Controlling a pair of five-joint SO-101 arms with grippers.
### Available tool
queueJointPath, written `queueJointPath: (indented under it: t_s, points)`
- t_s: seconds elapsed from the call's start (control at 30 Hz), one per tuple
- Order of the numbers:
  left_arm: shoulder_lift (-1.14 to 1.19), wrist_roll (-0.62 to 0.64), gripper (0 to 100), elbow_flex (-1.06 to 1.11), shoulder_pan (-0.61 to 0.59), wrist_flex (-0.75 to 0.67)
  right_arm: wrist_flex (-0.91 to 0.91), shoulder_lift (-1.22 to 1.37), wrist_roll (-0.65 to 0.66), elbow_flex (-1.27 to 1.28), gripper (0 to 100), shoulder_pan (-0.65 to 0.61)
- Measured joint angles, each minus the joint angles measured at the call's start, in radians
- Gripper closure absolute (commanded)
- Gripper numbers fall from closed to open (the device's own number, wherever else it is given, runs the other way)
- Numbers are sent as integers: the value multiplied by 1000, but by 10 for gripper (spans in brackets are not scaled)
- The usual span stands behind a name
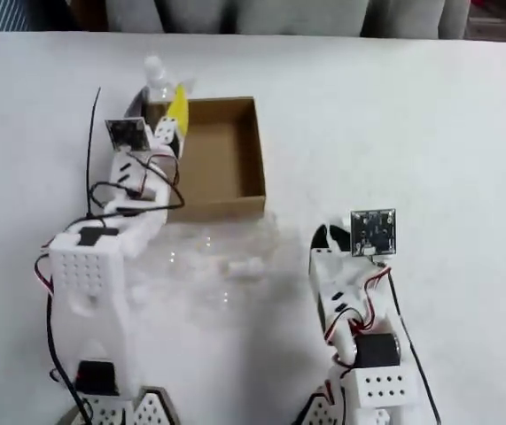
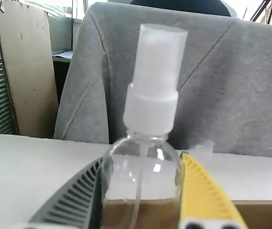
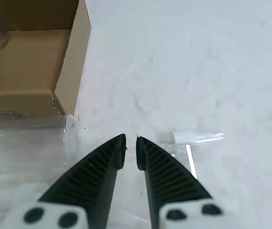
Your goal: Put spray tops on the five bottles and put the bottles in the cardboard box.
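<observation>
Bottle with a white spray top fitted is gripped upright by the left pincer, whose grey and yellow fingers are pressed against its clear sides. In the high view it is held at the far left corner of the cardboard box, inside the rim. The box floor is seen as bare brown card in that view, so this is judged to be the first bottle meant for it. More clear bottles are seen lying on the desk just in front of the box's near wall, between the two arms. A loose spray top with its thin tube lies on the desk just beyond the right pincer. That pincer is almost shut, with only a narrow slit between its fingertips, and nothing is held in it; it is poised low over the desk. The step in hand is judged to be the placing of a capped bottle into the box. For the next move the bottle would need to be lowered to the box floor and released upright.
</observation>
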Motion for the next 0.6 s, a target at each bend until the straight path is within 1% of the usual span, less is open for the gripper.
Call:
queueJointPath:
  t_s: [0.3, 0.37, 0.5, 0.53, 0.6]
  points:
    - [37, 3, 969, -2, -21, -15, 0, 0, 0, 0, 984, 0]
    - [48, 2, 920, -11, -21, -23, 0, 0, 0, 0, 984, 0]
    - [57, 0, 761, -20, -21, -31, 0, 0, 0, 0, 984, 0]
    - [57, 0, 740, -20, -21, -31, 0, 0, 0, 0, 984, 0]
    - [57, 0, 733, -20, -23, -31, 0, 0, 0, 0, 984, 0]
